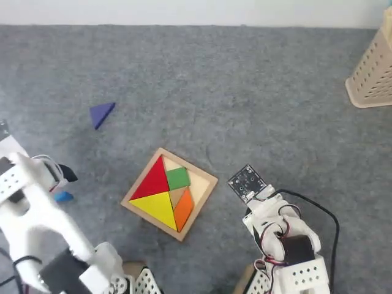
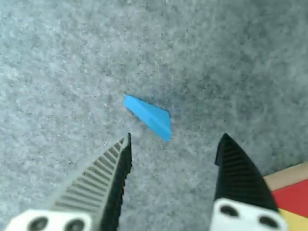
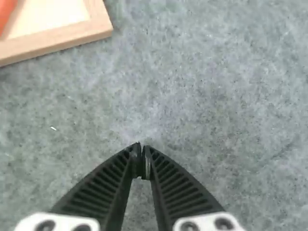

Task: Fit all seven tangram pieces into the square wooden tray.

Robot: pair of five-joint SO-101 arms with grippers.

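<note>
The wooden tray (image 1: 211, 178) held red (image 1: 153, 180), yellow (image 1: 160, 208), green (image 1: 178, 178) and orange (image 1: 184, 208) pieces. Left of the tray, a light-blue piece (image 2: 150, 118) lay on the bench (image 1: 245, 92) just ahead of the open left jaws. Right of the tray, the right jaws were closed on nothing. A dark-blue triangle (image 1: 101, 113) lay well apart, up-left of the tray.

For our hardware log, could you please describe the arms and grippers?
The left arm and right arm are white plastic; a black cable loops beside the right one. The left gripper and right gripper have black, ribbed, pointed fingers.
</note>
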